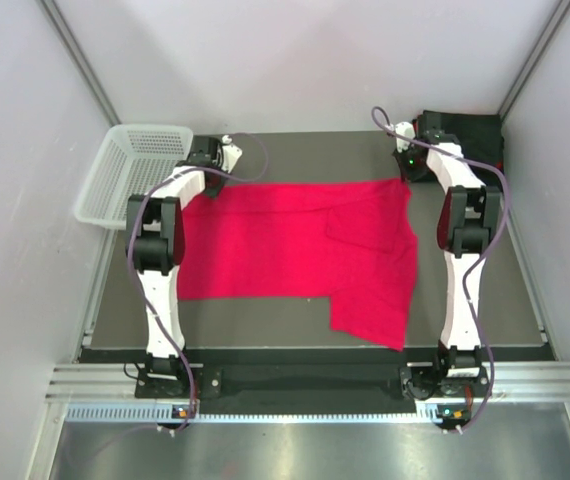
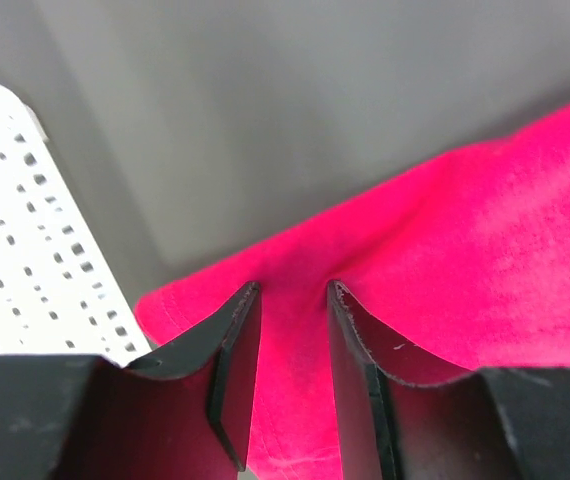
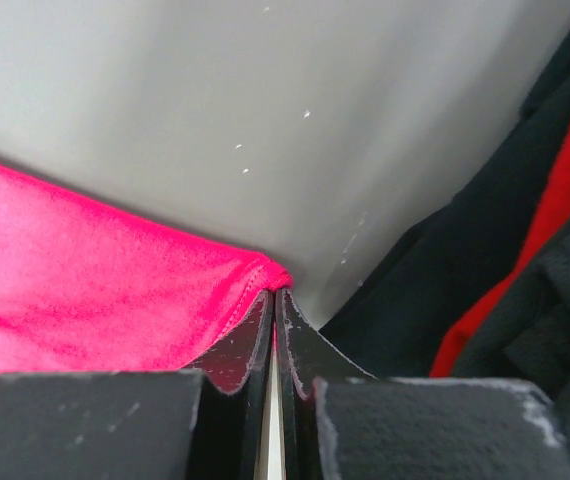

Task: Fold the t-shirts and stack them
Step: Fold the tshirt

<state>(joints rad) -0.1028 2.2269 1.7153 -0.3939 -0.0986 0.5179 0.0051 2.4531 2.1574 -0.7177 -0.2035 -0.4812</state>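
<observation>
Risk of slip and lopsided lift: right end effector (image 3: 273, 292) pinching only crimson t-shirt (image 1: 285, 245) corner tip, left end effector (image 2: 293, 290) spread astride hem, ungripped.

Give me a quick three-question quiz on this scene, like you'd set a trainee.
1. True or false: the right gripper is shut on a corner of the red t-shirt.
2. Where do the black t-shirts lie? A) at the near left corner, B) at the far right corner of the table, C) on top of the red t-shirt.
3. Fill in: the left gripper has its jaws ___, with red cloth between them.

Key: 1 true; 2 B; 3 open.
</observation>
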